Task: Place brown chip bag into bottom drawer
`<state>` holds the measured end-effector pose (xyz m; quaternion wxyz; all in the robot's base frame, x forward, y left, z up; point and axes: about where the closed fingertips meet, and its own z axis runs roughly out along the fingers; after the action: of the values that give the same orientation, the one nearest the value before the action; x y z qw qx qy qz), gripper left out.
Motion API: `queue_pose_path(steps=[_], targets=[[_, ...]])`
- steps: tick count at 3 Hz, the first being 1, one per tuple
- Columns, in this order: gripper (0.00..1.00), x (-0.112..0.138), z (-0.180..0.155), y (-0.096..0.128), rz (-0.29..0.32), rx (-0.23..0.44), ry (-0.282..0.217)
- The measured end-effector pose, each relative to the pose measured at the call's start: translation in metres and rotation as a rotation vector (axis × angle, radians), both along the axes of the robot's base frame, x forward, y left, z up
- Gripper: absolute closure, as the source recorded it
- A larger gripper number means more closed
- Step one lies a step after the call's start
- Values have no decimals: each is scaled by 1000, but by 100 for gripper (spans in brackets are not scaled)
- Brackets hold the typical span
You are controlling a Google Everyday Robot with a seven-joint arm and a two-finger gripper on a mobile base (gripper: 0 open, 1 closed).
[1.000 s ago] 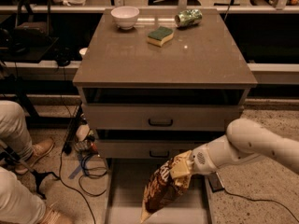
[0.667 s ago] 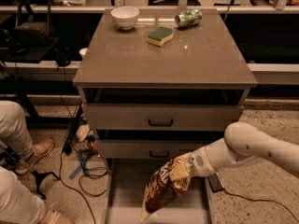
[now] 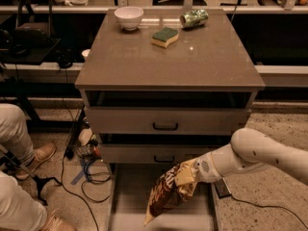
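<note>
The brown chip bag hangs tilted over the open bottom drawer, its lower end near the drawer's grey floor. My gripper comes in from the right on a white arm and is shut on the bag's upper pale yellow end. The drawer is pulled out below the two upper drawers with black handles. The bag hides part of the drawer floor.
On the cabinet top stand a white bowl, a green and yellow sponge and a green can lying on its side. A person's legs and shoes and cables are on the floor at left.
The arm and the bag have moved slightly down over the drawer. Nothing else has moved.
</note>
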<state>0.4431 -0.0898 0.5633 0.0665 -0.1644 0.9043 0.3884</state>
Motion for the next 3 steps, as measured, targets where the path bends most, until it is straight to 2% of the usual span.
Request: queue_pose_path(steps=[1,2,3], targets=[[100,24,-47,-20,-73,0,-33],[100,39,-93,-30,-125,24,-25],[100,52,-143,-32,-171,66,21]])
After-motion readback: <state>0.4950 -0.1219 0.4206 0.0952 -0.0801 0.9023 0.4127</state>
